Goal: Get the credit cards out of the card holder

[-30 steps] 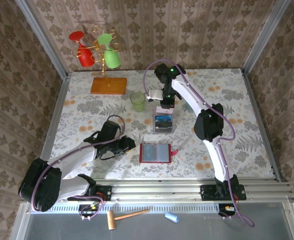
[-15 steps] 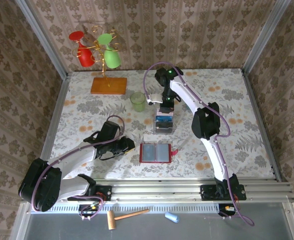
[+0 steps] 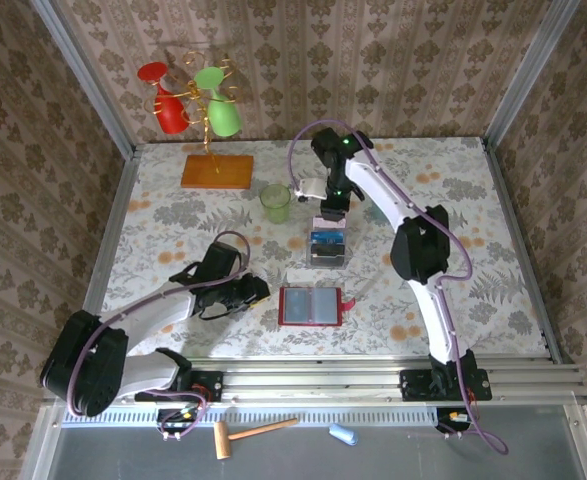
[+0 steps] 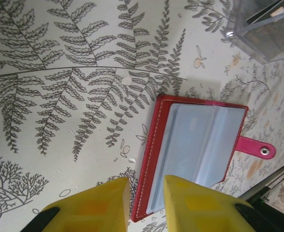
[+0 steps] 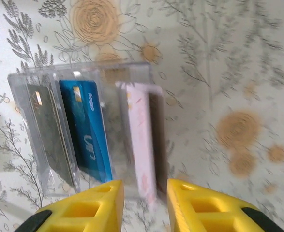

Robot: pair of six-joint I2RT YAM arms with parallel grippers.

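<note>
The red card holder [image 3: 310,305] lies open and flat near the table's front, grey pockets up, snap tab [image 4: 255,147] to one side. My left gripper [image 3: 258,290] rests just left of it, fingers a little apart with nothing between them; the card holder's [image 4: 195,145] red edge shows past my left gripper [image 4: 145,181]. Three credit cards stand on edge in a clear stand [image 3: 327,247]: a dark card [image 5: 52,140], a blue card [image 5: 88,135] and a pale pink card [image 5: 142,145]. My right gripper [image 5: 145,183] hangs open over the pink card, a gap on each side.
A green cup [image 3: 275,202] stands left of the clear stand. At the back left an orange wooden base [image 3: 217,171] carries a wire tree with a red cup [image 3: 170,105] and a green cup [image 3: 220,110]. A small hammer [image 3: 253,433] lies below the rail.
My right gripper has opened and let go of the pale pink card, which now stands in the clear stand. The left arm has not moved.
</note>
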